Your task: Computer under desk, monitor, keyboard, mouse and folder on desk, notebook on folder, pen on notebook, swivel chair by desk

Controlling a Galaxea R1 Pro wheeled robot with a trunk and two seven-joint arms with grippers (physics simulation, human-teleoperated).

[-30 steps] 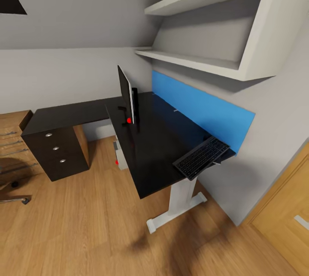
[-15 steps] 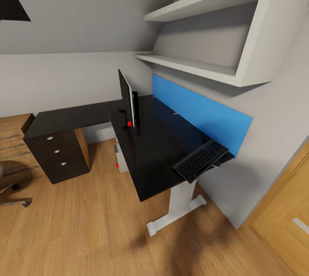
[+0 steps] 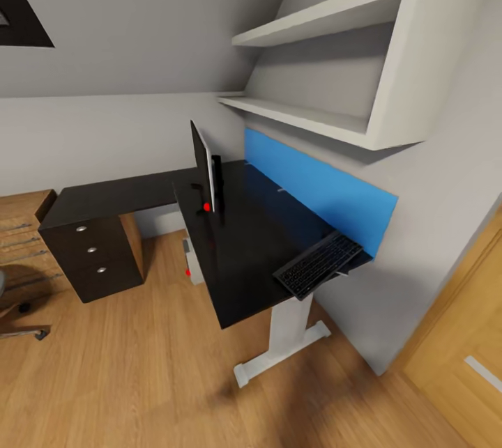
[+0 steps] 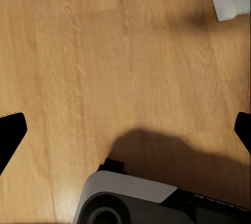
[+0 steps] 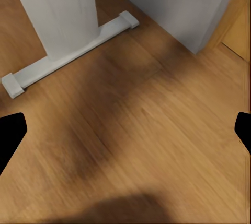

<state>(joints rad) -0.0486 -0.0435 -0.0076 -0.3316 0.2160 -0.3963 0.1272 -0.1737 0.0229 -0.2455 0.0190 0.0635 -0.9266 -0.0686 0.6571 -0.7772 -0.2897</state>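
- Approaching the worktop (image 3: 244, 253); best to stop square to its near edge, within reach of the keyboard (image 3: 318, 265).
- Keyboard overhangs the near edge by the right corner, well apart from the monitor (image 3: 203, 165); needs sliding closer.
- Left gripper (image 4: 125, 130) and right gripper (image 5: 125, 130): fingers spread wide, empty, above floor.
- Computer (image 3: 188, 261) under worktop; swivel chair (image 3: 14, 315) base at the left edge.
- White leg (image 3: 284, 336) could foul the base.

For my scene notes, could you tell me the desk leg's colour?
White, best in the right wrist view: desk leg.
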